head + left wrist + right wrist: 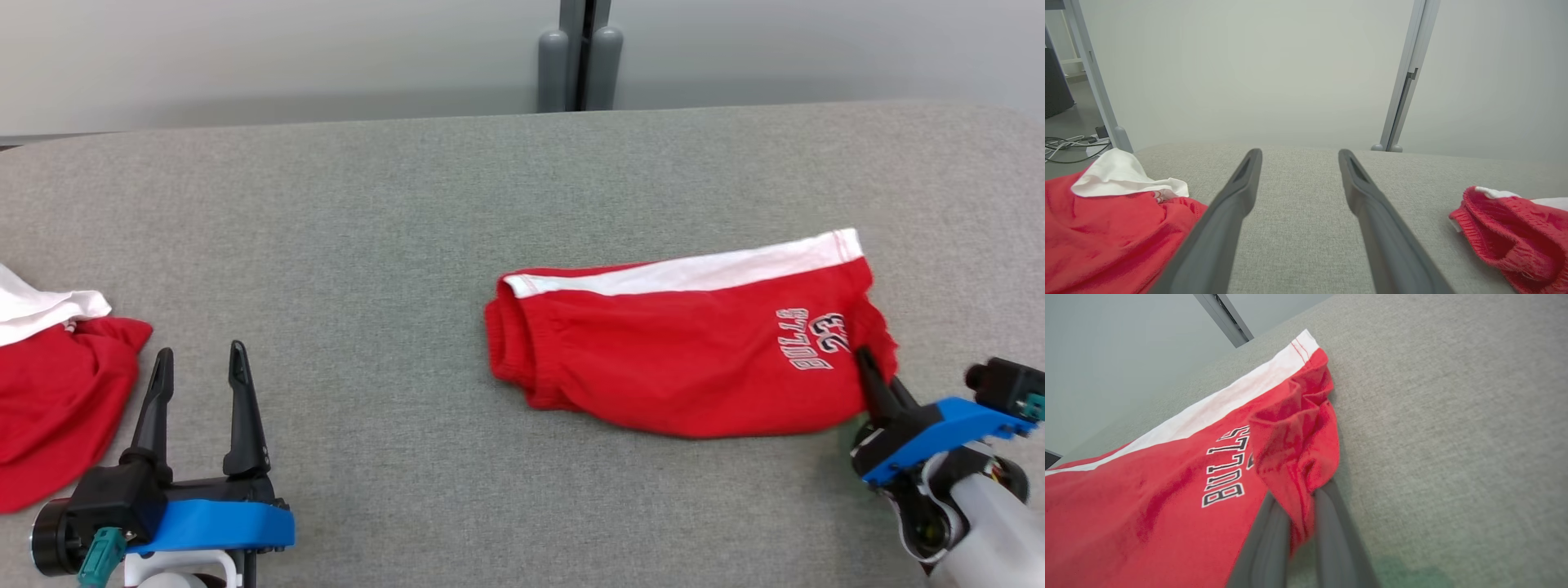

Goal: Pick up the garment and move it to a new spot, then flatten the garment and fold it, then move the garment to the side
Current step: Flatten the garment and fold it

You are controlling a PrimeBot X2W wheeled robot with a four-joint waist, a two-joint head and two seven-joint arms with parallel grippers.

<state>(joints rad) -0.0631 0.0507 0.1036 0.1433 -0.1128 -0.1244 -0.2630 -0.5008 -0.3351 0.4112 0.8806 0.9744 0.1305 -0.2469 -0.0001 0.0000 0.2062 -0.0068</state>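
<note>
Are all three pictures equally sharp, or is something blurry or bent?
Head view: soft even light, sharp; the table looks bowed at its far edge. Left wrist view: left gripper goes soft near the lens. Right wrist view: right gripper blurred, lettering on the shorts crisp.

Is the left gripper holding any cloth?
No, the left gripper is open, and bare table shows in its gap.

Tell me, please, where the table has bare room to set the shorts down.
Bare table lies between the left gripper and the red shorts, and along its far edge. The left edge is crowded by another red garment.
</note>
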